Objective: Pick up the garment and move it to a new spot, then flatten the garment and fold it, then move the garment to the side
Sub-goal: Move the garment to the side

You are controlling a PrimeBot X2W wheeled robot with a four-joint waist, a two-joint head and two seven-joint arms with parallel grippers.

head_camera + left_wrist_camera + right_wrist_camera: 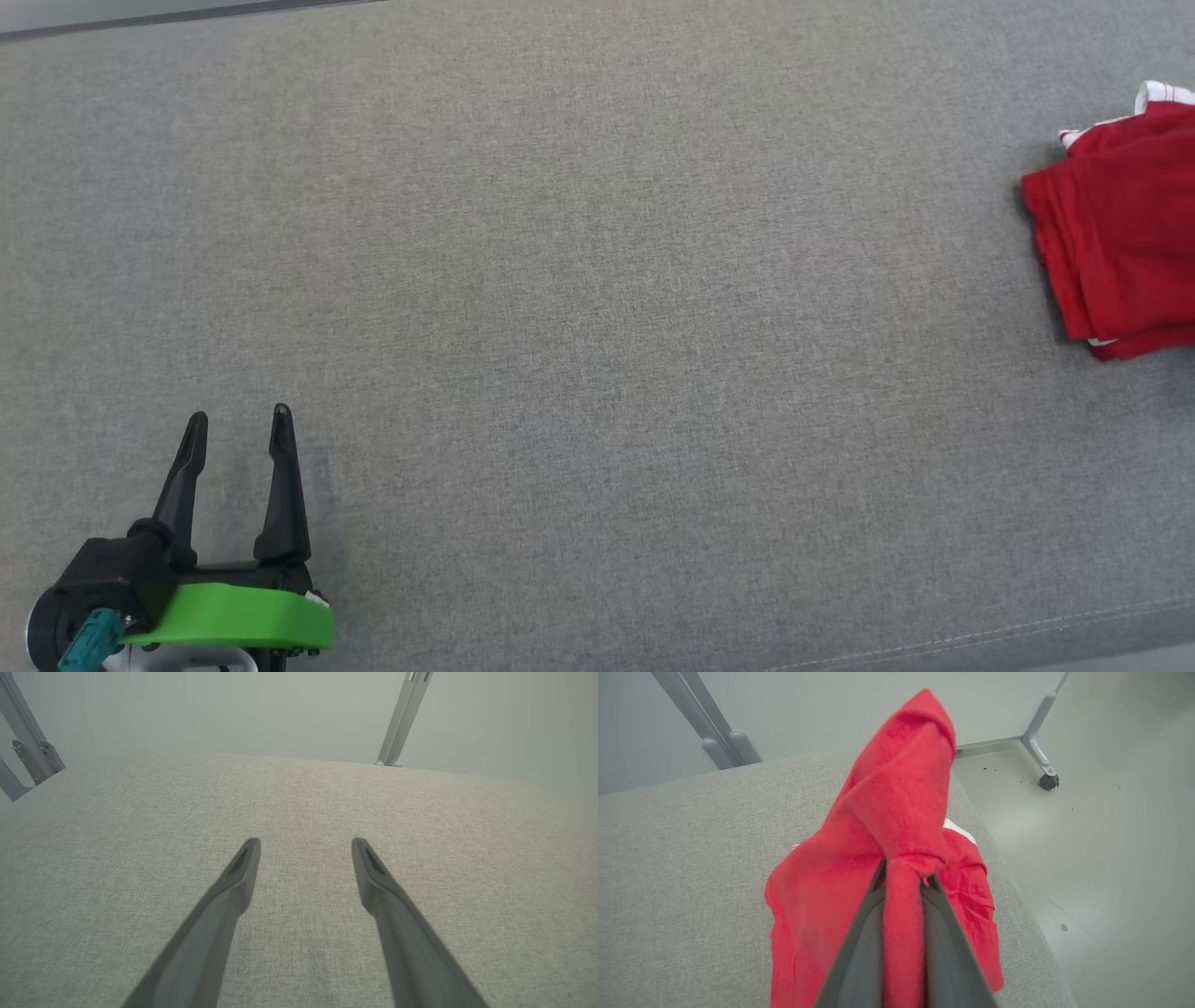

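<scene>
Left gripper (240,413) at seven o'clock, spread wide over the grey cushion (597,280) | right gripper (906,875) clamps the red garment (1120,233) at three o'clock, folded, it seems

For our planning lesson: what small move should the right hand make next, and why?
Probably open the right hand and let go: it is shut on a fold of the red garment, which looks folded and lies by the right edge of the table.

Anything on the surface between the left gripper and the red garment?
Nothing visible. Bare grey surface lies between the open left gripper and the garment at the head view's right edge. The right gripper is shut on a fold of it.
</scene>
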